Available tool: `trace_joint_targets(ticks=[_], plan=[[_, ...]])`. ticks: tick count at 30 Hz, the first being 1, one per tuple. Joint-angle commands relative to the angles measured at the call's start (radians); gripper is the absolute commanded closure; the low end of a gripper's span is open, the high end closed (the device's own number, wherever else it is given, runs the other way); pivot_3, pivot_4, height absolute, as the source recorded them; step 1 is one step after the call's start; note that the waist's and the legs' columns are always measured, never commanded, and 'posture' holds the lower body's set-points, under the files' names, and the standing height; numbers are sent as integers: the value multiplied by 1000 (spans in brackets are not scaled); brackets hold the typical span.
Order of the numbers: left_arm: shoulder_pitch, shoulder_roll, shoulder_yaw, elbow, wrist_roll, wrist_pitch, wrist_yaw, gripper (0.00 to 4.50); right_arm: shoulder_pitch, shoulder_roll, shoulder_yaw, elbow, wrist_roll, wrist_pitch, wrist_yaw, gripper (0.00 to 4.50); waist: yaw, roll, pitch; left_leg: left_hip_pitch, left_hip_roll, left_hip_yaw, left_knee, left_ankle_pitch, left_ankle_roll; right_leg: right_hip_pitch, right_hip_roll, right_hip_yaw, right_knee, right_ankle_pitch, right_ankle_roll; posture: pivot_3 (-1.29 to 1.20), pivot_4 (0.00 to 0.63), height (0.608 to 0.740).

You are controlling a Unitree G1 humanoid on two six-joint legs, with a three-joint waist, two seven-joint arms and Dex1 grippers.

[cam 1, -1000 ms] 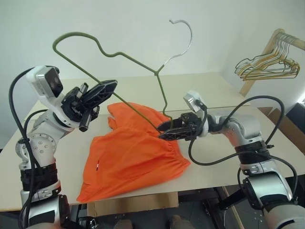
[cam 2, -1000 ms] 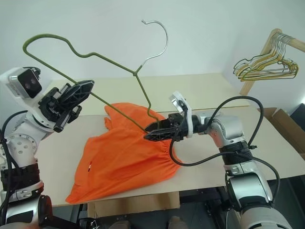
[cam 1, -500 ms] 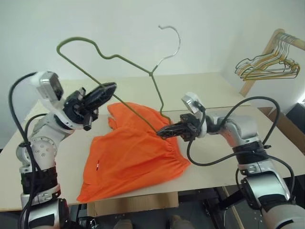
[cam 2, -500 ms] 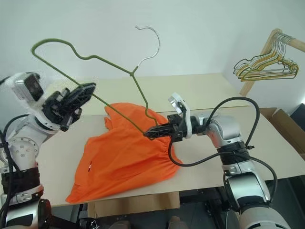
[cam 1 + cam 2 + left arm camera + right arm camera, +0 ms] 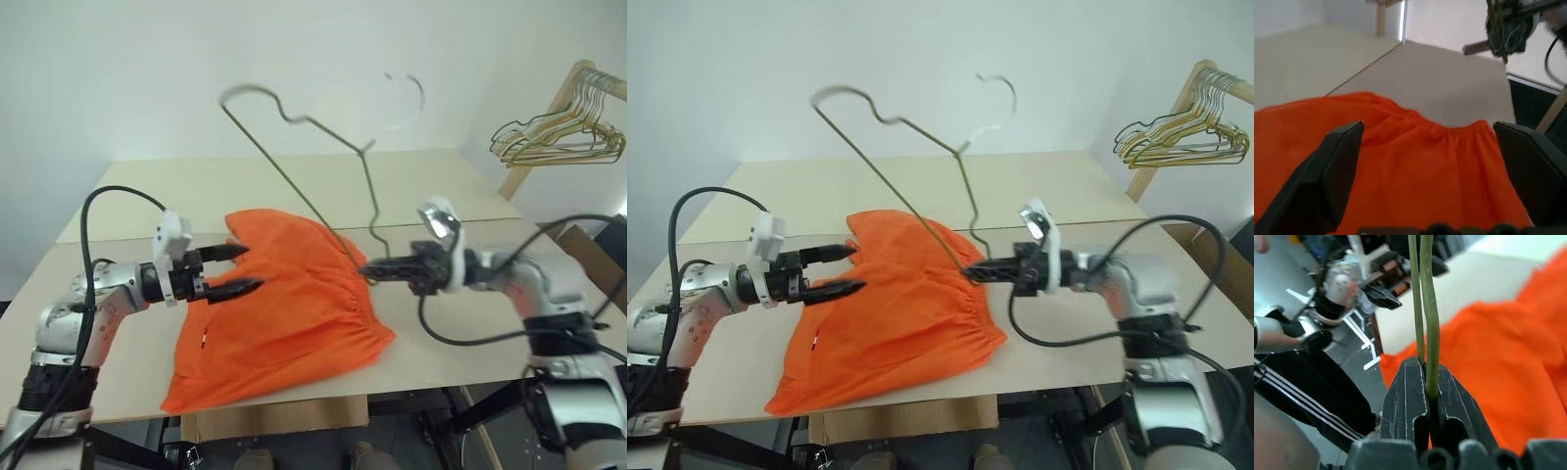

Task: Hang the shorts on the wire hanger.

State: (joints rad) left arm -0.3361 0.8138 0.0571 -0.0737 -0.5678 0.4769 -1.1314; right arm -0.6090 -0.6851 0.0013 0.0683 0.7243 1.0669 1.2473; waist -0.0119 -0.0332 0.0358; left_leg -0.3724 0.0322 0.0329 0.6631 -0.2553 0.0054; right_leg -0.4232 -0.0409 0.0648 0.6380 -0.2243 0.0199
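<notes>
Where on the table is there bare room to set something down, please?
The table is bare behind the shorts up to the wall, and along its right side beyond the right gripper. The middle is crowded: shorts, the wire hanger above them, and the left gripper at their left edge.

Silver-grey jointed arms with black bands, looped by black cables. White camera blocks at both wrists. Black ribbed fingers (image 5: 1415, 401), slim and tapered.
</notes>
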Motion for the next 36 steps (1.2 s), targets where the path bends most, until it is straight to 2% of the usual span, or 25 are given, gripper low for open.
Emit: trace_joint_targets(ticks=[1, 4, 7, 11, 15, 19, 22, 36], plan=[[8, 58, -40, -60, 76, -107, -97, 38, 102, -115, -20, -109, -2, 73, -46, 4500, -2, 0, 0, 0, 0, 0, 0, 0, 0, 0, 0, 0, 0, 0, 0, -26, 0, 740], [15, 85, -62, -87, 112, -146, -135, 38, 194, -196, -76, -130, 75, 178, -30, 4500, -7, 1, 0, 0, 0, 1, 0, 0, 1, -1, 0, 1, 0, -1, 0, -38, 0, 740], [26, 110, -98, -99, 170, -194, -166, 38, 290, -311, -82, -88, 136, 251, 82, 4500, -14, 1, 1, 1, 0, 2, 0, 0, 1, 0, 0, 2, 0, -4, 7, -38, 0, 740], [41, 112, -104, -112, 165, -207, -203, 38, 392, -437, -27, -5, 108, 226, 191, 4500, -28, 1, 1, 3, 0, 3, 0, -1, 1, 2, 0, 3, 0, -5, 9, -45, 0, 740], [44, 105, -109, -110, 198, -218, -183, 38, 402, -492, 46, 103, 44, 187, 247, 4500, -43, 1, 1, 4, 1, 4, 0, -1, 1, 2, 1, 4, 1, -5, 9, -44, 0, 740], [49, 109, -114, -106, 210, -235, -197, 38, 387, -502, 121, 171, -26, 142, 270, 4500, -52, 1, 1, 4, 1, 4, 0, -1, 1, 1, 1, 4, 1, -6, 9, -40, 0, 740], [54, 97, -109, -106, 221, -232, -175, 38, 363, -469, 157, 213, -63, 123, 258, 4500, -56, 1, 1, 4, 1, 4, 0, -1, 1, 1, 1, 5, 1, -6, 9, -34, 0, 740], [96, 80, -105, -143, 229, -236, -140, 38, 265, -424, 222, 285, -128, 91, 312, 4500, -50, 1, 1, 4, 1, 4, 0, -1, 1, 1, 1, 5, 2, -6, 9, -12, 0, 740]])
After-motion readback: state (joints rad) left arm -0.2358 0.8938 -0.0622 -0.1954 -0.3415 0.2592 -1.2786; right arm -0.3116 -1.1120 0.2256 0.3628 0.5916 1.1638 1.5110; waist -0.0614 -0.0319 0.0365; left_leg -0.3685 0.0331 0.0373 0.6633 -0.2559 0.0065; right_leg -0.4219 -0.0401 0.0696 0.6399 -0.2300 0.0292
